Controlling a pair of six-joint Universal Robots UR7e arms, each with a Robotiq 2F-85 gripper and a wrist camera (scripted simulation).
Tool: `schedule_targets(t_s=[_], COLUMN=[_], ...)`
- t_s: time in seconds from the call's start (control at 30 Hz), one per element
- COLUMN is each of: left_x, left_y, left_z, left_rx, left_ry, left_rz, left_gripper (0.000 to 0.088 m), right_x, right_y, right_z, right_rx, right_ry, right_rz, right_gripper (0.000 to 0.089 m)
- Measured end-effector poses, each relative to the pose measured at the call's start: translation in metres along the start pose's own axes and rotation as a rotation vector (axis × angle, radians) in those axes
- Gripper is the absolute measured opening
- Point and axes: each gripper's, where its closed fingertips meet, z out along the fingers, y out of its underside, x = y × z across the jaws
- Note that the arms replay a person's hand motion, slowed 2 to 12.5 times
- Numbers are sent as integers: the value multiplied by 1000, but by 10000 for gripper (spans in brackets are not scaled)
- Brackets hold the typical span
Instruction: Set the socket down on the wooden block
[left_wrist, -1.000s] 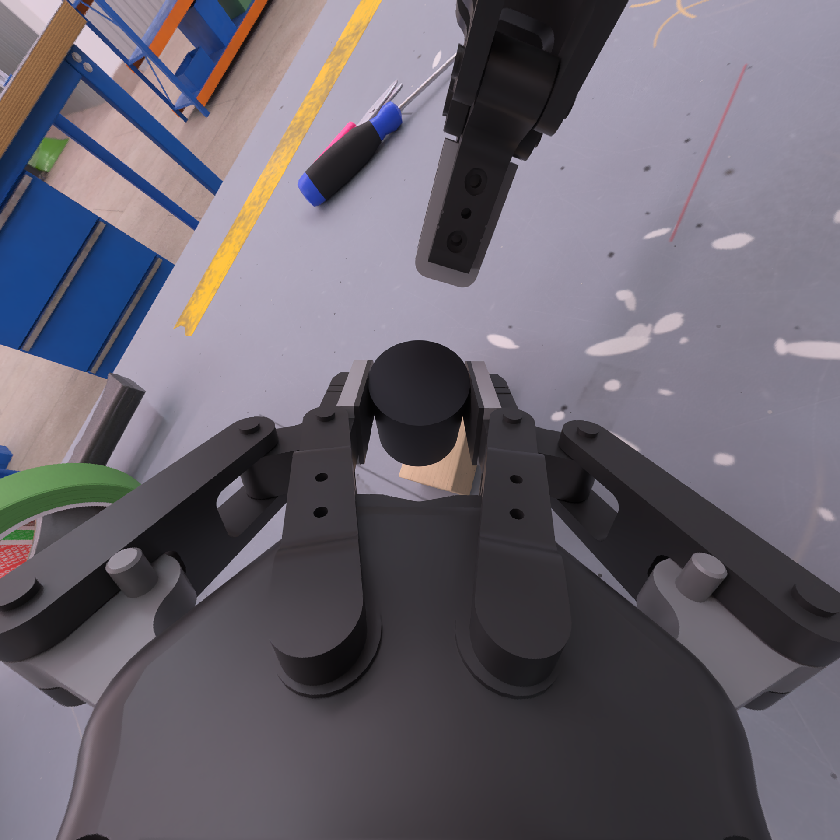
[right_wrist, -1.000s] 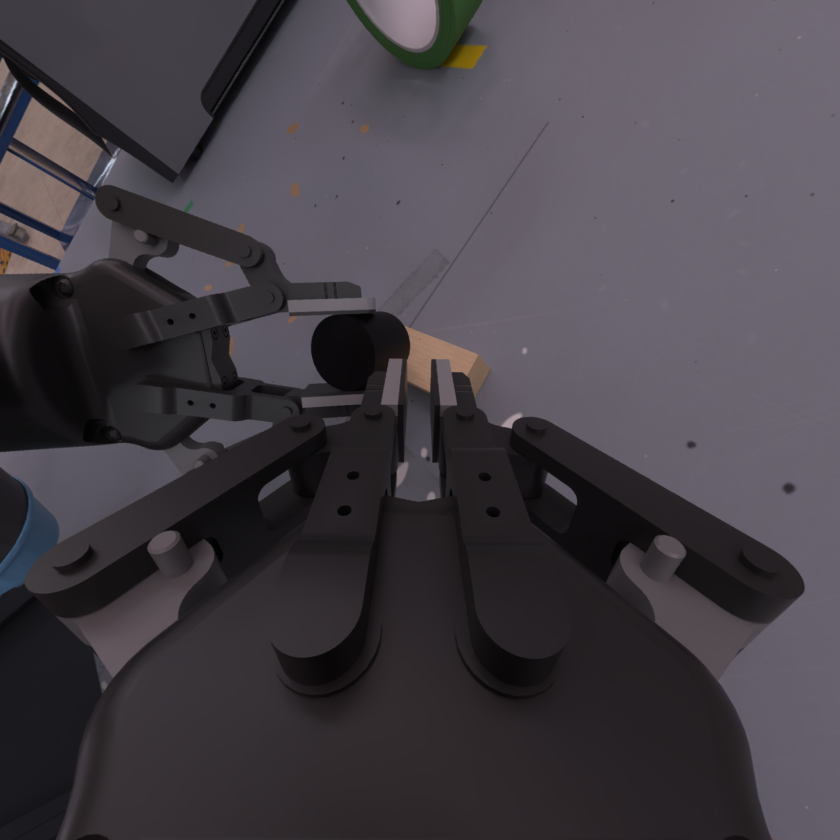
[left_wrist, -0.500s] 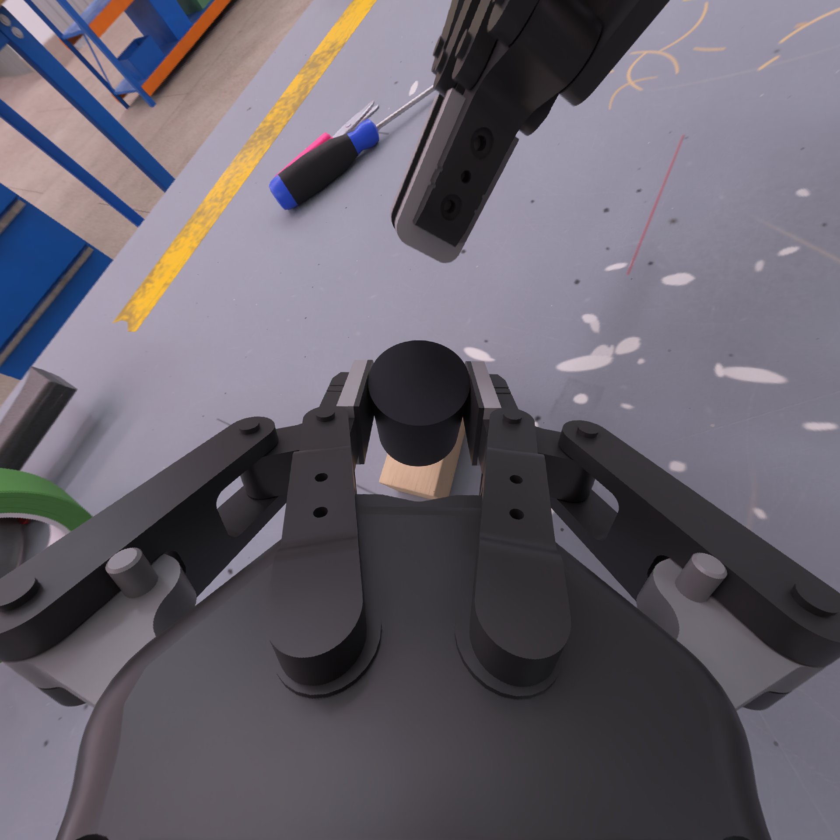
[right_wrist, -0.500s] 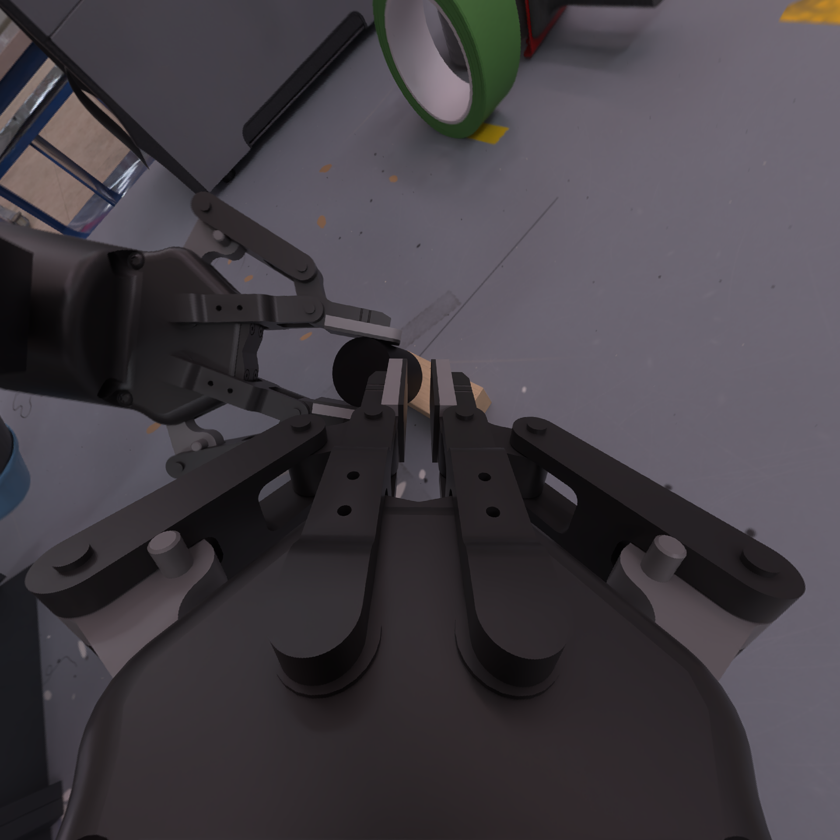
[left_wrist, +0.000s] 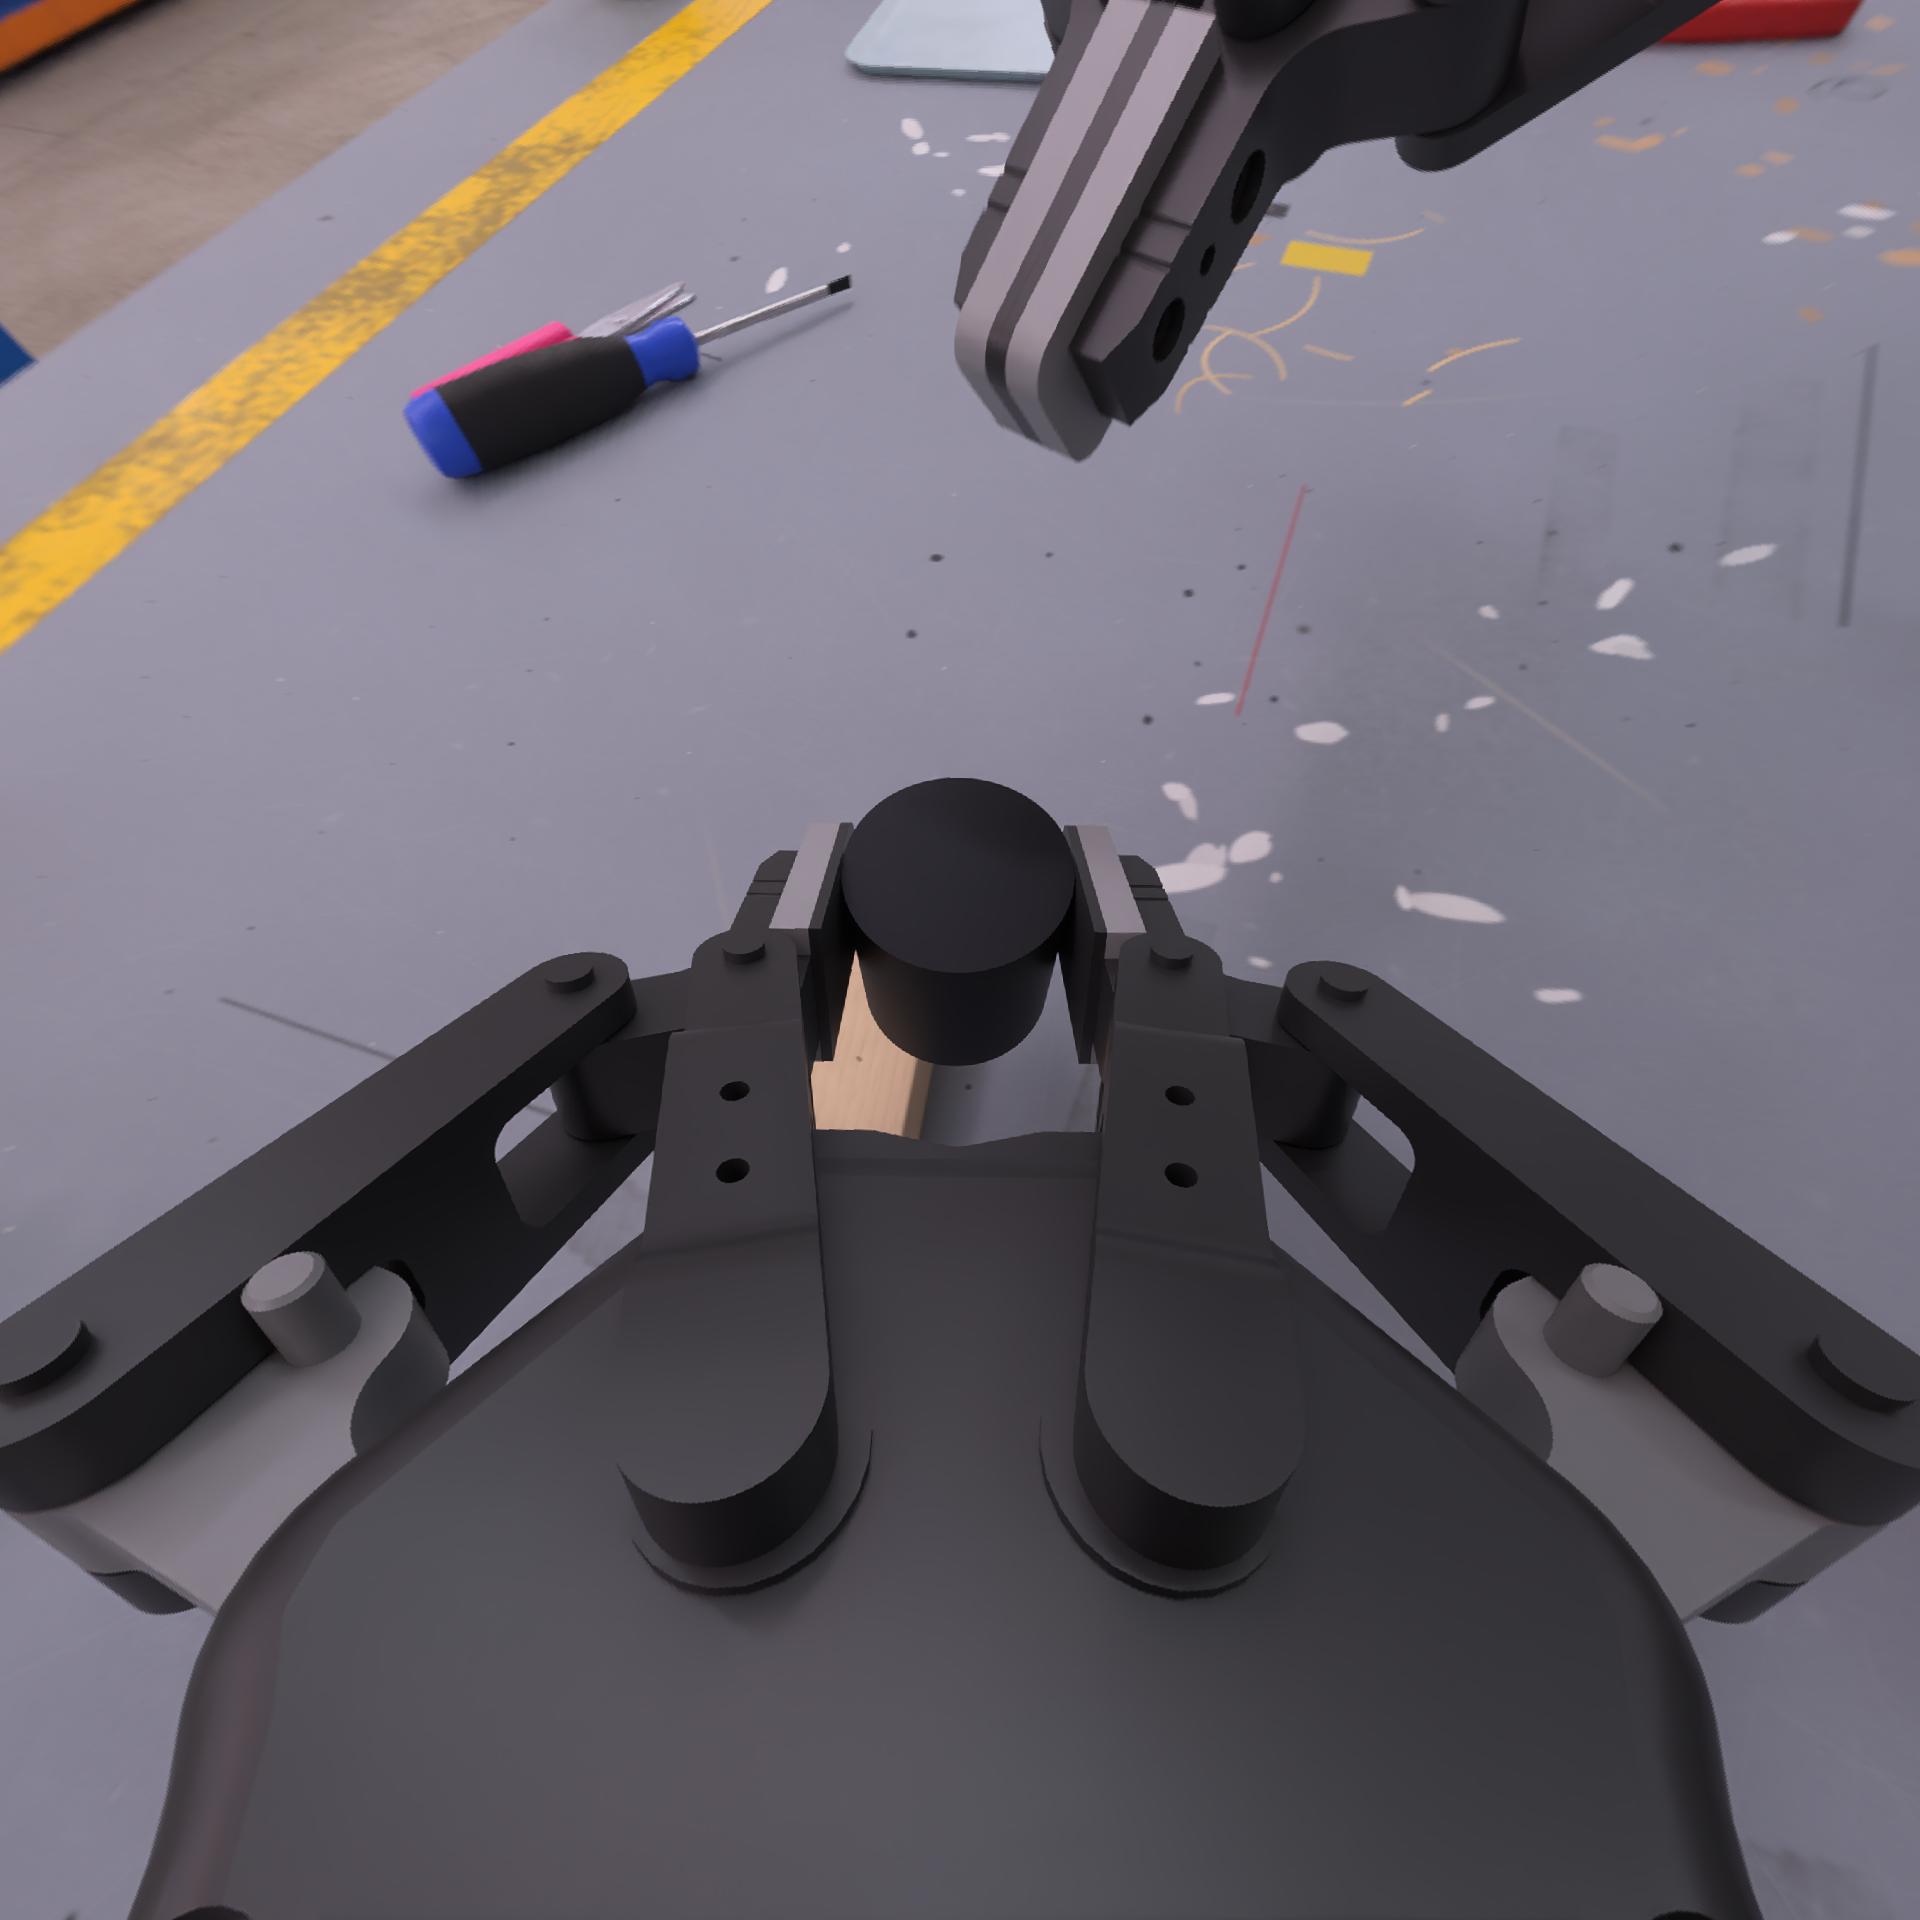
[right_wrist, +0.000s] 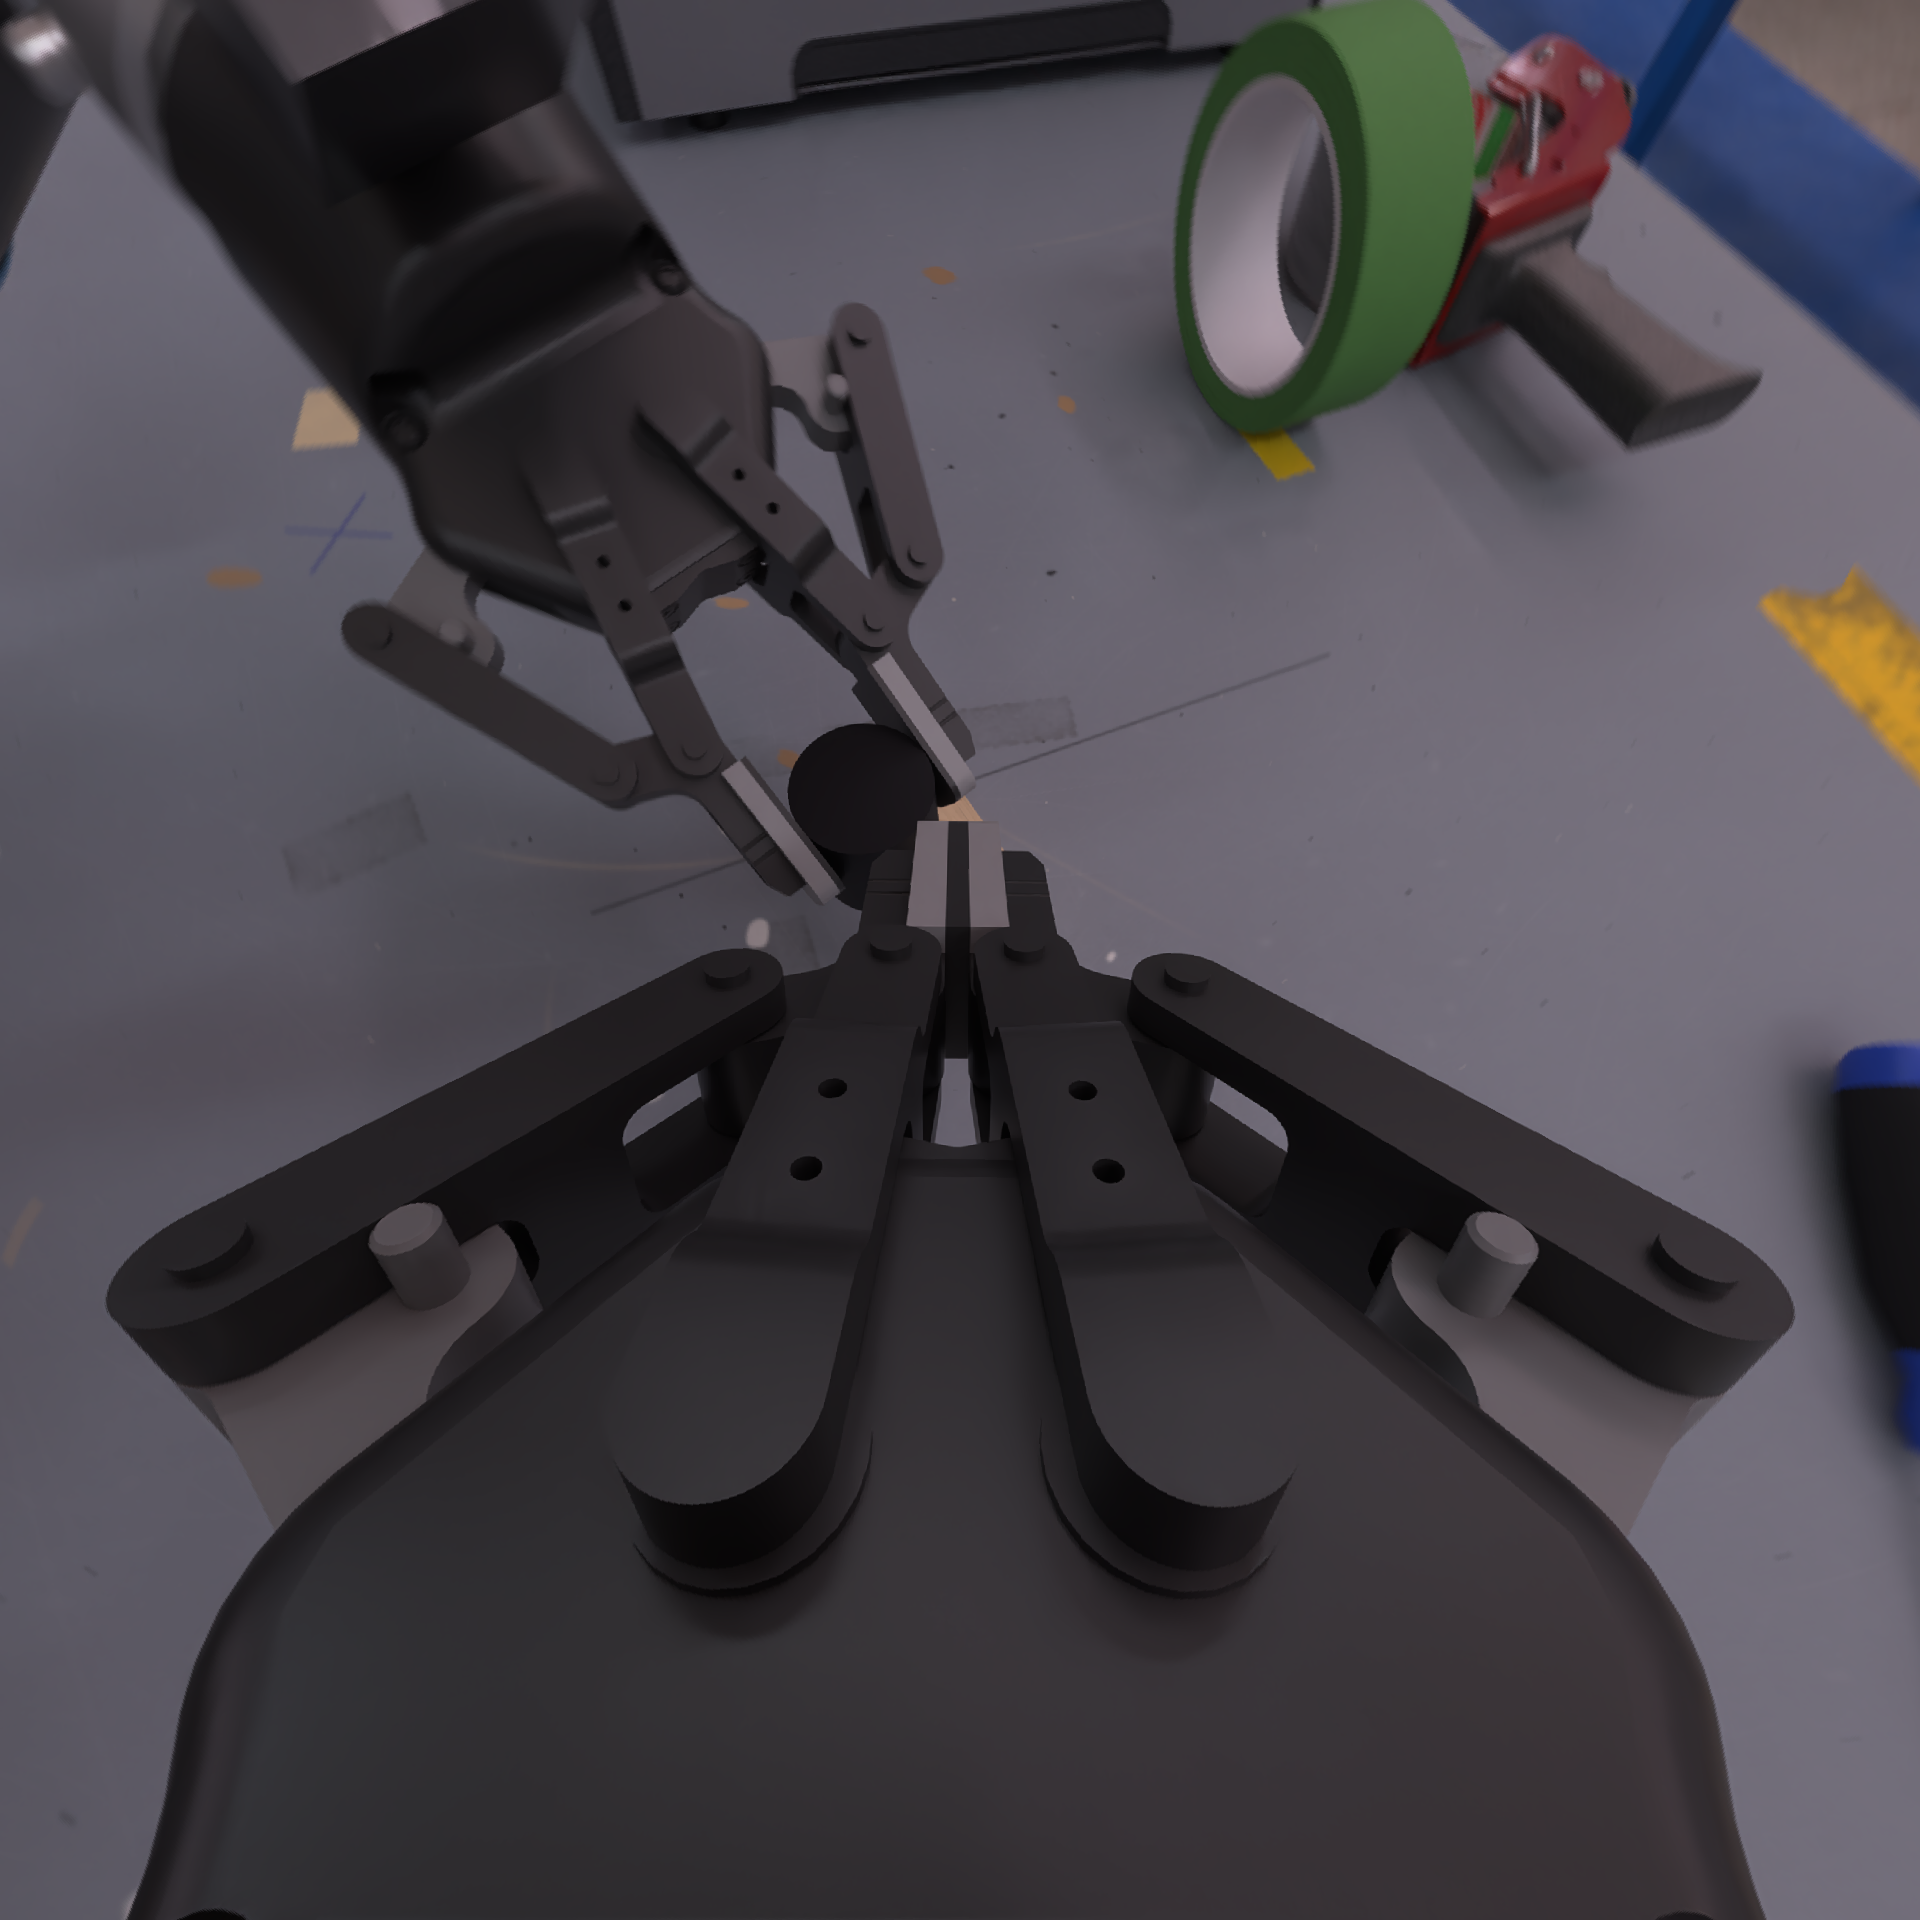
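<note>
Clearly the left gripper (left_wrist: 954, 914) clamps the socket (left_wrist: 954, 914) over the wooden block (left_wrist: 868, 1081) mid-table for placing; the right gripper (right_wrist: 956, 871), jaws pressed together and empty, waits beside.

Even, soft overhead light fell across the gray table (left_wrist: 520, 779), with faint shadows. Wide-angle distortion stretched the edges; the green tape roll (right_wrist: 1340, 208) and screwdriver handle (right_wrist: 1881, 1226) blurred.

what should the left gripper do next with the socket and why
Probably ease straight down a little before opening. The left gripper is shut on the black socket, and the wooden block shows just beneath it; contact between them cannot be confirmed. The right gripper is shut, empty, and close by, so keep the descent vertical.
</note>
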Motion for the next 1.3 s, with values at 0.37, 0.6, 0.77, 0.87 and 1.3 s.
schedule_targets(t_s=[0.37,0.6,0.77,0.87,1.3], left_x=[21,29,31,32,33], left_y=[-3,-2,0,2,7], left_z=[1,1,2,3,8], left_rx=[51,59,55,53,45], left_ry=[232,302,321,327,337], left_rz=[-114,-113,-93,-80,-53], left_gripper=[350,350,350,350,350], right_x=[-12,-21,-25,-26,-29], right_y=[-1,6,13,16,26], right_z=[-12,-8,-4,-2,6], right_rx=[3,-6,-17,-23,-59], right_ry=[-121,-225,-279,-306,-396], right_rz=[-331,-392,-434,-457,-535], right_gripper=[0,0,0,0,0])
